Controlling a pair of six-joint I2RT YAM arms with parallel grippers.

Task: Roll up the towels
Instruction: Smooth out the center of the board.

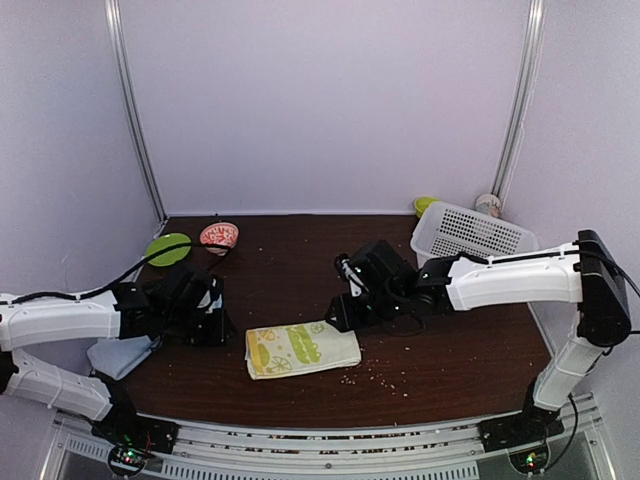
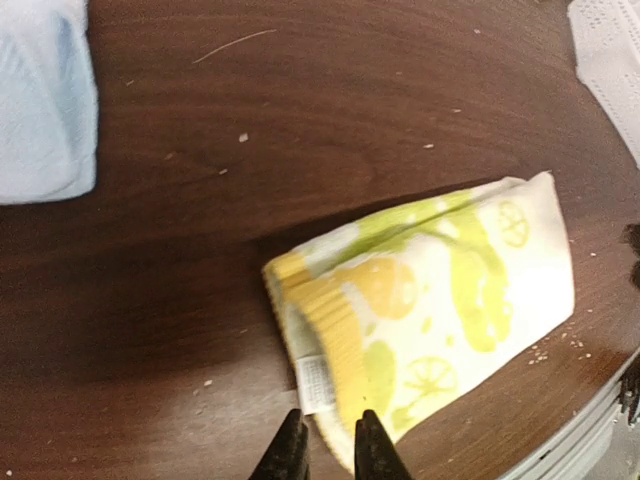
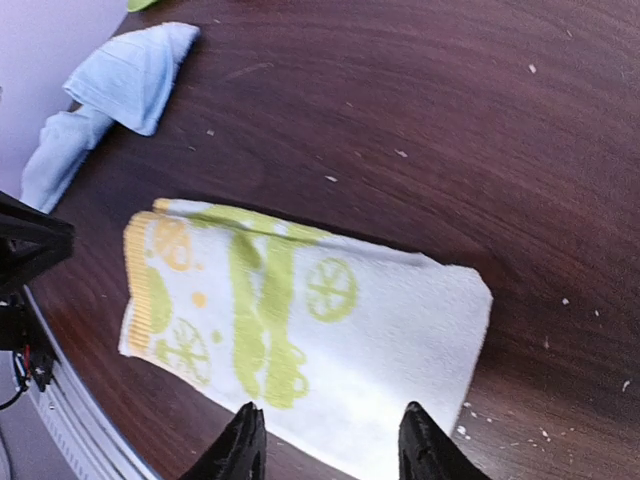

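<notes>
Nearly closed left end effector (image 2: pixel 329 447) hovers over the patterned towel's (image 2: pixel 440 300) yellow edge.

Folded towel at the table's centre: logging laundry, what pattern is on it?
Cream towel with lime-green citrus print and yellow edge; clearest in right wrist view.

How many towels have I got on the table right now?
2. The green towel lies flat at the near middle, between the grippers. The blue towel sits bunched at the near left edge, by the left arm.

Top cam looks down from behind the arms; both wrist cams hang close over the dark wooden bench (image 1: pixel 300 400), sharing the lime-and-cream printed towel (image 2: pixel 430 310).
</notes>
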